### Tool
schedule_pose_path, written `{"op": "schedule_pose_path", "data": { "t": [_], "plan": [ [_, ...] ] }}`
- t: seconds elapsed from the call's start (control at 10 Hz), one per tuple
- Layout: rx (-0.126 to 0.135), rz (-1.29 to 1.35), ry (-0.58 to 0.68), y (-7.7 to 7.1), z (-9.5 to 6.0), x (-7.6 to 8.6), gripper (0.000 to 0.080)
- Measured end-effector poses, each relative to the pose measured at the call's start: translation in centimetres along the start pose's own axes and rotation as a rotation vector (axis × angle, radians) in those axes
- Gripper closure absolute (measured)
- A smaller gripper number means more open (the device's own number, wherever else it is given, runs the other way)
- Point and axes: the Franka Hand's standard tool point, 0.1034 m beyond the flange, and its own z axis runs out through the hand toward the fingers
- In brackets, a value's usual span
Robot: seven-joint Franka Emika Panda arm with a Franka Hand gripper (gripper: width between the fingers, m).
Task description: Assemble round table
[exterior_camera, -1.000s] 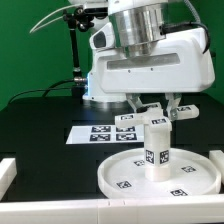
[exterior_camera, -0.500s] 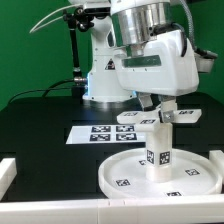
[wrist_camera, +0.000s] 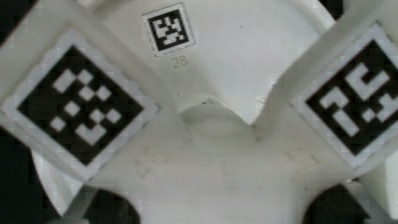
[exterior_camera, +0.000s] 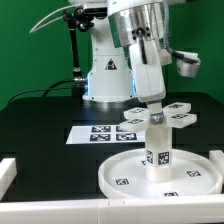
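The large rimmed round disc point(exterior_camera: 115, 172) lies flat on the black table near the front. The short thick cylinder leg point(exterior_camera: 157, 148) stands upright at its centre. My gripper point(exterior_camera: 156, 103) is shut on the cross-shaped foot piece point(exterior_camera: 176, 112) and holds it level right at the top of the leg; I cannot tell whether they touch. In the wrist view the foot piece point(wrist_camera: 214, 140) fills the picture with its tags. My gripper point(wrist_camera: 228, 210) grips its hub, with the dark fingers point(wrist_camera: 111, 207) on either side.
The marker board point(exterior_camera: 95, 133) lies on the table behind the disc. White border rails run along the front point(exterior_camera: 60, 212), at the exterior view's left point(exterior_camera: 8, 170) and right point(exterior_camera: 217, 158). The robot base stands at the back.
My wrist has turned about its vertical axis, swinging the hand's body round and rotating the foot piece over the leg. The disc and leg have turned a little in place.
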Motion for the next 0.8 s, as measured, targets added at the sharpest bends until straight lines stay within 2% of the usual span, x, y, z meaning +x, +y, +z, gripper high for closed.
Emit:
{"op": "schedule_pose_path", "data": {
  "t": [0.4, 0.5, 0.6, 0.8],
  "plan": [
    [0.006, 0.077, -0.009, -0.2, 0.0, -0.1, 0.0353],
    [0.007, 0.054, -0.011, -0.2, -0.2, -0.2, 0.0207],
    [0.025, 0.009, -0.025, -0.6, -1.3, -0.5, 0.0161],
    [0.044, -0.017, -0.056, -1.0, -3.1, -1.2, 0.0153]
  ]
}}
